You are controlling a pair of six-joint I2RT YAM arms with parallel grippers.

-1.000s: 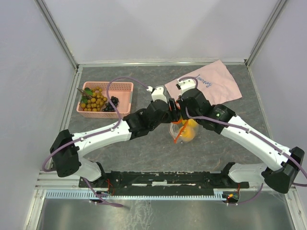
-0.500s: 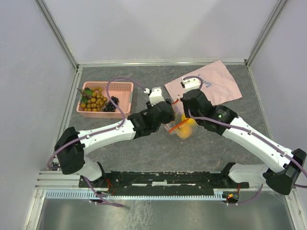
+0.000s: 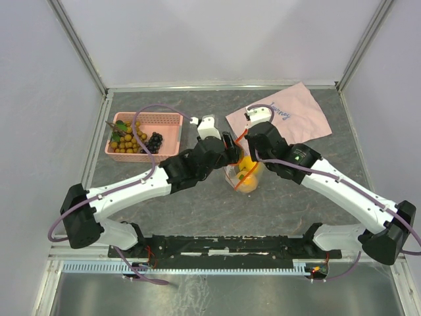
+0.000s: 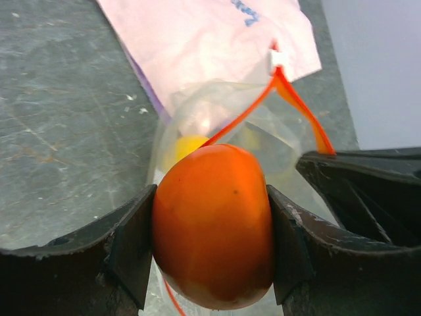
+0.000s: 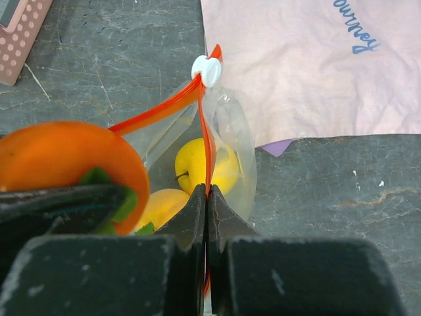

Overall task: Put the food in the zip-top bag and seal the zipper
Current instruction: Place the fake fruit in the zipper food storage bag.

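The left hand (image 4: 209,220) pinches the orange persimmon (image 4: 212,187) and has come right over the open mouth of the clear bag (image 5: 231,135), which has shifted slightly left. The right hand (image 5: 206,197), pressed together on the orange-red zipper (image 5: 158,108), holds this mouth up. I judge that dropping the fruit in is next.

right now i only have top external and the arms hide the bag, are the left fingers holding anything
observer: Yes. The left wrist view shows the left fingers clamped on either side of an orange persimmon.
operator: is the bag mouth open
observer: Yes. In the right wrist view the two strips of the zipper are spread apart, and the right fingers are pinched shut on one of them.
operator: anything inside already
observer: A yellow apple sits inside the clear bag, seen through the plastic in the right wrist view.
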